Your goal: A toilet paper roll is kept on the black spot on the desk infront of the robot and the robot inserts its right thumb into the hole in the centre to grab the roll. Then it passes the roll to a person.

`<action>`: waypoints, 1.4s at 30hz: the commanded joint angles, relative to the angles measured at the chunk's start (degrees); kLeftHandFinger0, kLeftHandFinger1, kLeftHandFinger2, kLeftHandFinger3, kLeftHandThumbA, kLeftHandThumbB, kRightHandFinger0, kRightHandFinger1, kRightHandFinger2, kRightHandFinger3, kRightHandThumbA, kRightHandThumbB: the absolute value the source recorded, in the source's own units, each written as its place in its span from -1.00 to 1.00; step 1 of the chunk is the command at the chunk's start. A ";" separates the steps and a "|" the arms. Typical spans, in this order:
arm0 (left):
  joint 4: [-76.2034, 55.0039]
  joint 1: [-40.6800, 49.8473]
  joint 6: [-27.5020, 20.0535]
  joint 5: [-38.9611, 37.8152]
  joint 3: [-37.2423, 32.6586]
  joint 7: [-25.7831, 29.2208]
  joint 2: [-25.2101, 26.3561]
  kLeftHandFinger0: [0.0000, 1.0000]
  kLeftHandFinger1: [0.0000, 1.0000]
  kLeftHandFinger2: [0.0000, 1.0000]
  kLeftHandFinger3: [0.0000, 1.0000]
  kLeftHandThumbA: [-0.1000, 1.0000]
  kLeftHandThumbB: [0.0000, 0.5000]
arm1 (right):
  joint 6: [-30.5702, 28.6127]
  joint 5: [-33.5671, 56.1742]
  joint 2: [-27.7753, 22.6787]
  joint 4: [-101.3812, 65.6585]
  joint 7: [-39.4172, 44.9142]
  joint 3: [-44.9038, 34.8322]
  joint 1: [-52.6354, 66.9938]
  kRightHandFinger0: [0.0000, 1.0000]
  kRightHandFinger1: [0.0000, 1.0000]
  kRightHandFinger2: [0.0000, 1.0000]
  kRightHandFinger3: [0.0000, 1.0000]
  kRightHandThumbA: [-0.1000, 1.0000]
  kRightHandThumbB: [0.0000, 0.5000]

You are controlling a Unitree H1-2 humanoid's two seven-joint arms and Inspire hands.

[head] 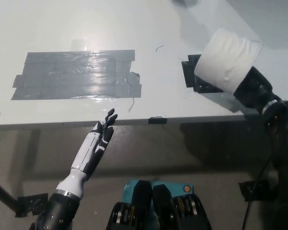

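One toilet paper roll (226,58), one black spot (196,76), one grey tape patch (77,74), one desk (110,24).

Single head-mounted view, looking steeply down and forward across the white desk (86,24) (near edge crossing mid-frame) to the floor (192,153) below; no second view.

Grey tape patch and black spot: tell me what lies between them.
Head view: bare white desk between grey tape patch and black spot, except a small dark curved mark.
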 commanded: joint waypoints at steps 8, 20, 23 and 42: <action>-1.53 0.36 -1.00 0.20 -0.25 -0.26 0.15 1.00 1.00 1.00 1.00 1.00 -0.37 | 6.81 13.93 1.59 -26.62 -6.19 9.35 1.20 -1.00 -0.03 0.79 1.00 -1.00 -0.55; -1.67 2.21 -1.72 0.25 -0.38 -0.31 0.46 1.00 1.00 1.00 1.00 1.00 -0.36 | 6.81 18.41 -0.71 -30.23 -10.31 16.15 2.21 -1.00 0.01 0.78 0.98 -1.00 -0.67; -1.90 2.27 -1.40 0.20 -0.35 -0.39 0.48 1.00 1.00 1.00 1.00 1.00 -0.35 | 6.81 17.38 -1.22 -29.25 -11.69 17.13 1.26 -0.95 0.10 0.91 1.00 -1.00 -0.70; -2.64 0.95 -0.76 0.34 -0.42 -0.89 0.90 1.00 1.00 1.00 1.00 1.00 -0.40 | -4.66 -7.65 -6.68 1.00 -20.27 32.09 -17.18 -0.69 0.30 0.93 0.89 -1.00 -0.31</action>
